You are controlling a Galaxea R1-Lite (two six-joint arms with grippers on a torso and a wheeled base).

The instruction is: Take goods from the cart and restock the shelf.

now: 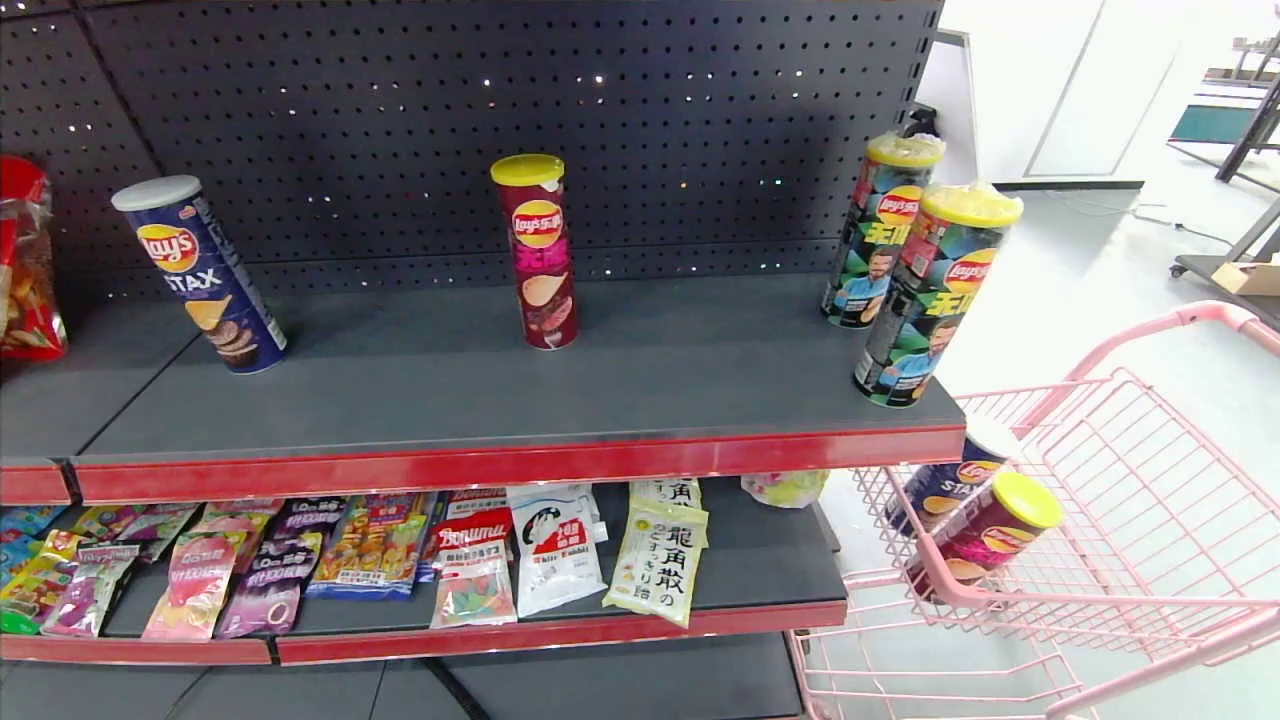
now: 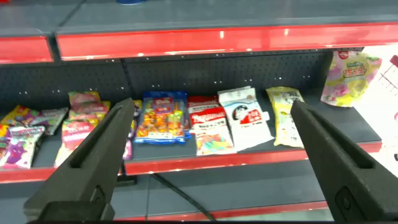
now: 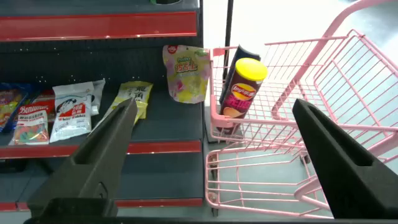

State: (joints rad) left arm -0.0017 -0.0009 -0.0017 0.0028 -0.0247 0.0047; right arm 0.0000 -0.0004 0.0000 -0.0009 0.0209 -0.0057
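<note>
Maroon can (image 1: pixel 985 540) with yellow lid sits in the pink cart (image 1: pixel 1215 312), in the basket corner nearest the shelf end, just beside a blue can (image 1: pixel 945 480) that it partly hides. Long axis leans but is nearer upright than flat, lid uppermost. Cart is on the robot's right, beyond the end of the upper shelf (image 1: pixel 600 400). Right claw (image 3: pixel 212 106) is released, fingers spread wide and holding nothing. It looks straight at the cart, with the can ahead of it and well apart. Left claw (image 2: pixel 210 106) is also released and empty. It faces the snack bags (image 2: pixel 205 124) on the lower shelf, away from the cart. Judgement: right arm is the nearer one. A sideways grip across the can's body below the lid suits this lean.
</note>
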